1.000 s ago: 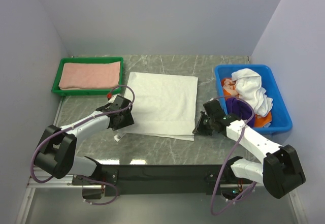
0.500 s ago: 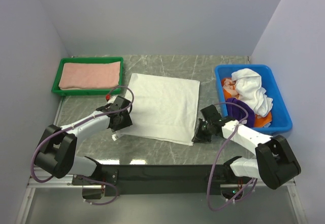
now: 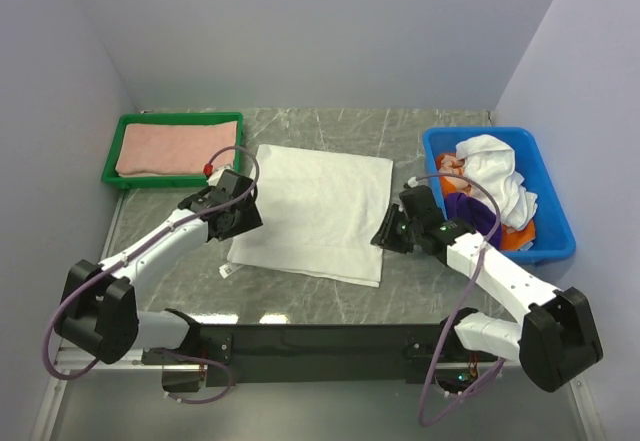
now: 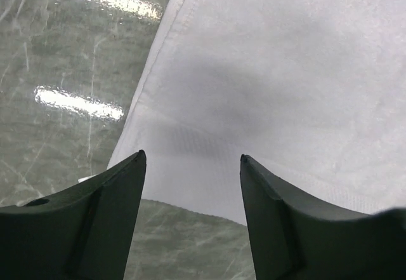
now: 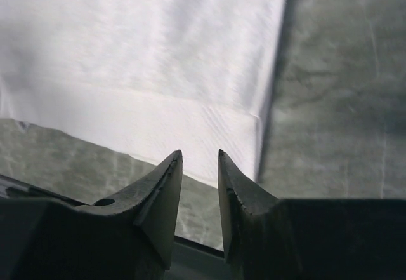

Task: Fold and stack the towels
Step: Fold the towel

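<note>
A white towel (image 3: pixel 315 211) lies spread flat on the marble table. My left gripper (image 3: pixel 240 213) hovers over its near left edge. In the left wrist view it (image 4: pixel 192 156) is open, with only the towel's hem (image 4: pixel 190 185) below. My right gripper (image 3: pixel 386 235) sits at the towel's right edge. In the right wrist view it (image 5: pixel 199 154) is open a narrow way, holding nothing, above the towel's near right corner (image 5: pixel 235 134). A folded salmon-pink towel (image 3: pixel 175 148) rests in the green tray. A crumpled white towel (image 3: pixel 495 171), a purple one (image 3: pixel 470 211) and an orange one (image 3: pixel 515 238) fill the blue bin.
The green tray (image 3: pixel 112 156) stands at the back left and the blue bin (image 3: pixel 560 231) at the right, close behind my right arm. A small tag (image 3: pixel 229 272) lies by the towel's near left corner. Grey walls close in on three sides.
My right gripper has opened, let go of the towel's near right corner and drawn back. My left gripper has moved up and away from the near left corner. The towel now lies flat.
</note>
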Controlling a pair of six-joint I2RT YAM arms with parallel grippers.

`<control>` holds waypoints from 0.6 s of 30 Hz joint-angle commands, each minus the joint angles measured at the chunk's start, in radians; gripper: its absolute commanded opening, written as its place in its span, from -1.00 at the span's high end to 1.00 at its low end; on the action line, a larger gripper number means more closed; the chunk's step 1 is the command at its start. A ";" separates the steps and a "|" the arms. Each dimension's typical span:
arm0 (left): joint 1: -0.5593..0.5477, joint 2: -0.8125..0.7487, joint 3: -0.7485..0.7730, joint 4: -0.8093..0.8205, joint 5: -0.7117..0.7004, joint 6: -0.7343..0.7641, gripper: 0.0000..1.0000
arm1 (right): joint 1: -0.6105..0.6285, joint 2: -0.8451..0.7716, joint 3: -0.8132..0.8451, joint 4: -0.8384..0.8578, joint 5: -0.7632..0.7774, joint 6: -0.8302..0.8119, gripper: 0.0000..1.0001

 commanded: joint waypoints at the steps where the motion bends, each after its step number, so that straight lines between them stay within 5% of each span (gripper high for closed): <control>1: 0.005 0.027 0.012 0.006 -0.019 0.029 -0.31 | 0.025 0.045 0.023 0.115 -0.028 -0.004 0.29; 7: 0.041 0.119 -0.081 0.086 0.033 0.007 -0.03 | 0.039 0.200 -0.058 0.279 -0.054 0.048 0.32; 11: 0.110 0.132 -0.161 0.115 0.129 -0.005 0.01 | 0.026 0.305 -0.067 0.212 -0.008 0.042 0.33; 18: 0.170 -0.076 -0.340 0.111 0.269 -0.117 -0.01 | -0.075 0.256 -0.092 0.114 0.061 0.001 0.32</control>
